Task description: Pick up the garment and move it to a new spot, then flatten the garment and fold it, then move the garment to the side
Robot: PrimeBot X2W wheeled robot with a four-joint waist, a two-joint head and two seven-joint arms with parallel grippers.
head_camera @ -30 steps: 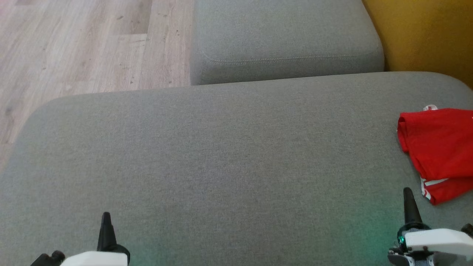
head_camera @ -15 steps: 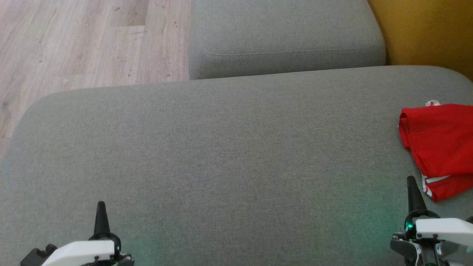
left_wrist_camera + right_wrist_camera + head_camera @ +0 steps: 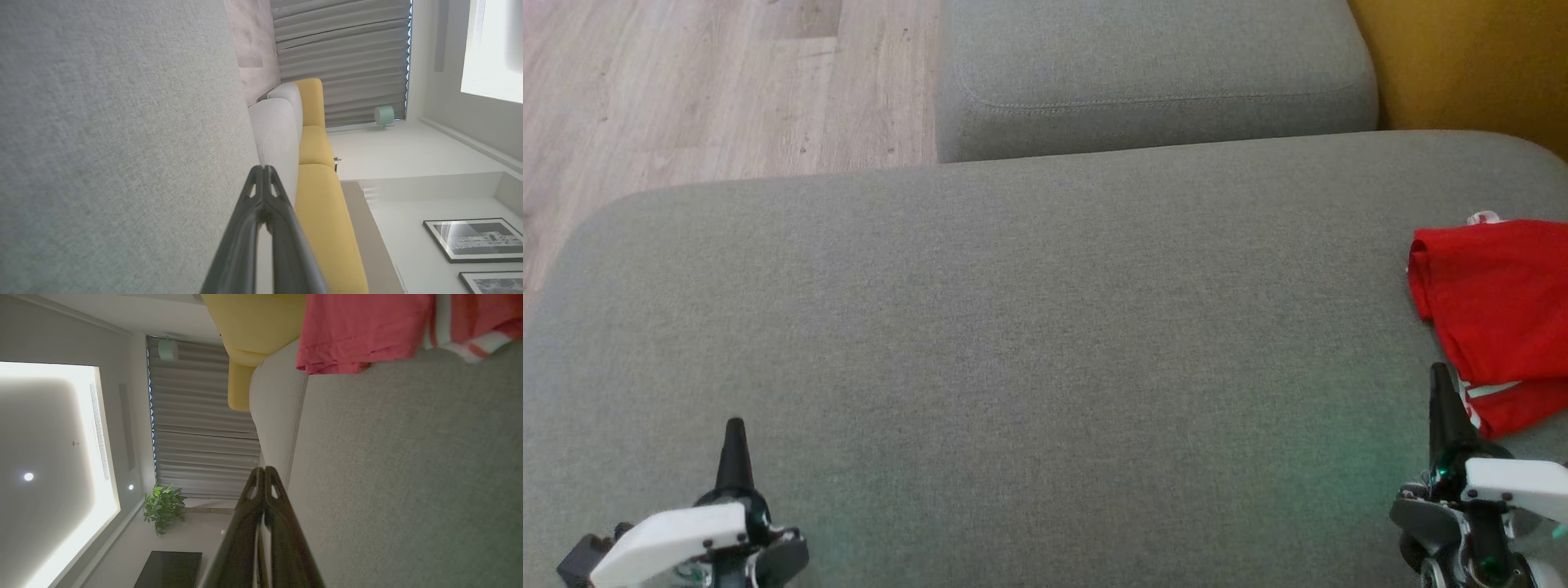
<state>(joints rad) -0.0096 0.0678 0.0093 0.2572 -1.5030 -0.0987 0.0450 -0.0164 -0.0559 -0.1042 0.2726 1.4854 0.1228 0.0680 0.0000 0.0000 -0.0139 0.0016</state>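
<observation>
Though still pressed together and empty, left pincer (image 3: 734, 426) and right pincer (image 3: 1439, 373) farther forward, right just beside garment (image 3: 1494, 302).

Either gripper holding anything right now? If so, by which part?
Nothing is held. The left gripper and right gripper are both shut on nothing over the grey cushion. The red garment lies loose near the right one, ungripped.

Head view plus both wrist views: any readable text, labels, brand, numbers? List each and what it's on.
No legible text found.
red garment: white stripes, no lettering seen; part is cut off at the frame edge.
white tab at its far edge: too small to read.
framed picture: blurred grey print, no words readable.
</observation>
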